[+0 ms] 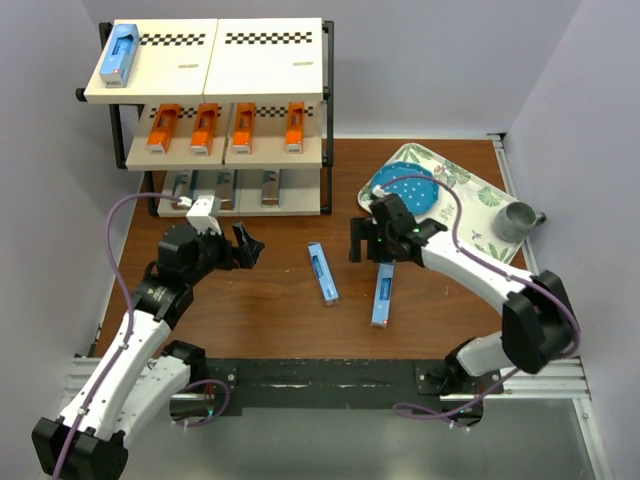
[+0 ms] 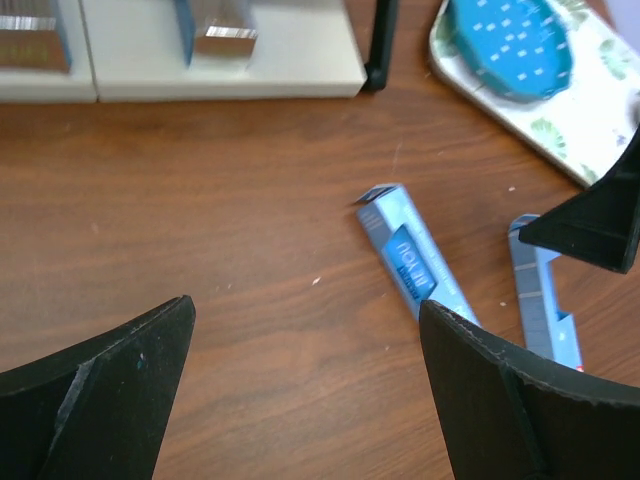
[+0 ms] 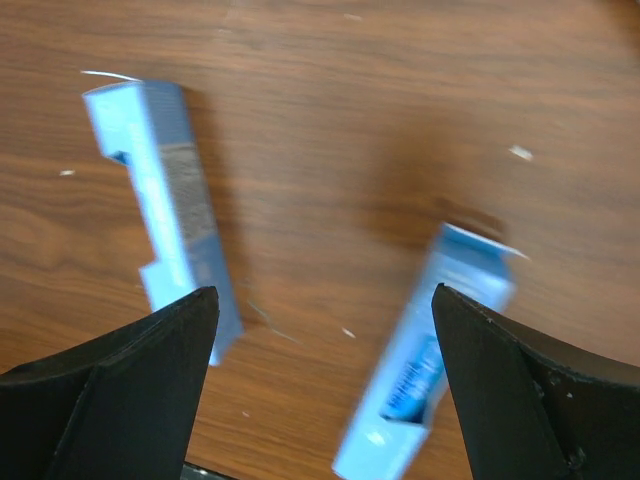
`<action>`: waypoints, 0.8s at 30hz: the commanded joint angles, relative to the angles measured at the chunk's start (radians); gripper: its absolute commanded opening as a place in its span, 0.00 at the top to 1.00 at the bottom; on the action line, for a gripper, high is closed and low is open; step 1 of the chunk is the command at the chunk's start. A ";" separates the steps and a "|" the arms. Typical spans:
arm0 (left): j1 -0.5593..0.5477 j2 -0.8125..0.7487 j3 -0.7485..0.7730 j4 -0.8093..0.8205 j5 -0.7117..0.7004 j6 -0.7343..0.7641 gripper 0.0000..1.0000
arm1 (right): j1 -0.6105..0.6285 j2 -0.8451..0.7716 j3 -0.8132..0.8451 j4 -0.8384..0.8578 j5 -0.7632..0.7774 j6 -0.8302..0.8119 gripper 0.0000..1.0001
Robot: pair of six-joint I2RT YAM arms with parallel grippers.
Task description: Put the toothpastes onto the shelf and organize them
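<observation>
**Top view.** The shelf (image 1: pixel 205 95) stands at the far left corner of the table (image 1: pixel 270 335). A blue carton (image 1: pixel 118 55) lies at the left end of its top board. Four orange cartons (image 1: pixel 163 128) sit in a row on the middle board, and silver cartons (image 1: pixel 270 187) on the bottom one. Two more blue ones lie loose mid-table, close but apart: the left loose carton (image 1: pixel 322 272) and the right loose carton (image 1: pixel 383 294). The left claw (image 1: pixel 245 245) is spread wide and empty, to the left of both. The right claw (image 1: pixel 365 240) is also spread and empty, above the two. A tray (image 1: pixel 480 225) at the far right edge carries a plate (image 1: pixel 403 190) and a cup (image 1: pixel 515 220).

**Left wrist.** The fingers (image 2: pixel 120 385) stand wide apart with bare wood between them. The left loose carton (image 2: pixel 415 260) lies ahead and the right loose carton (image 2: pixel 545 300) to the right of it. The shelf's bottom board (image 2: pixel 220 65) is at the top.

**Right wrist.** The fingers (image 3: pixel 130 385) are parted and grip nothing. One loose carton (image 3: pixel 165 200) lies flat on the left, another (image 3: pixel 425 365) on the right.
</observation>
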 commanded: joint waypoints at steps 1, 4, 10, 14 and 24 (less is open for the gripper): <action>-0.005 -0.053 -0.088 0.048 -0.054 -0.053 0.00 | 0.073 0.124 0.144 0.115 -0.024 -0.019 0.09; -0.005 -0.078 -0.113 0.043 -0.043 -0.070 0.00 | 0.113 0.245 0.233 0.115 -0.022 -0.025 0.11; -0.004 -0.080 -0.113 0.018 -0.038 -0.057 0.00 | 0.185 0.443 0.410 0.051 0.019 -0.060 0.13; -0.005 -0.081 -0.122 0.014 -0.035 -0.053 0.00 | 0.221 0.535 0.480 0.011 0.051 -0.066 0.15; -0.004 -0.057 -0.141 0.031 0.002 -0.038 0.00 | 0.285 0.724 0.660 -0.179 0.241 -0.053 0.30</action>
